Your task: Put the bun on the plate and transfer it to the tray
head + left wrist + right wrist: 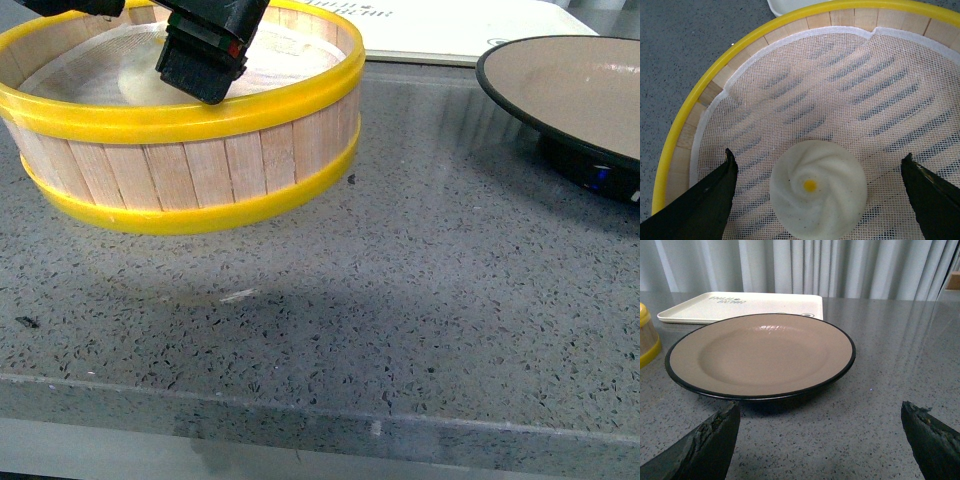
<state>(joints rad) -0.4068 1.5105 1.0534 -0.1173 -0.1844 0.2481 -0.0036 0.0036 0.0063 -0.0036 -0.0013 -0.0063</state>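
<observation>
The white bun [817, 190] with a swirl top and a yellow dot lies on the mesh liner inside the yellow-rimmed steamer basket [190, 120]. My left gripper [820, 175] is open above it, one finger on each side, not touching. In the front view the left arm [205, 45] hangs over the basket and hides part of the bun. The beige plate [760, 352] with a black rim stands empty on the counter, also at the right in the front view [570, 90]. My right gripper [820, 435] is open just short of the plate. The white tray [740, 305] lies behind the plate.
The grey speckled counter [400, 300] runs to a front edge near the bottom of the front view. The tray's edge [440, 30] shows behind the basket. Grey curtains [840, 265] hang behind the table.
</observation>
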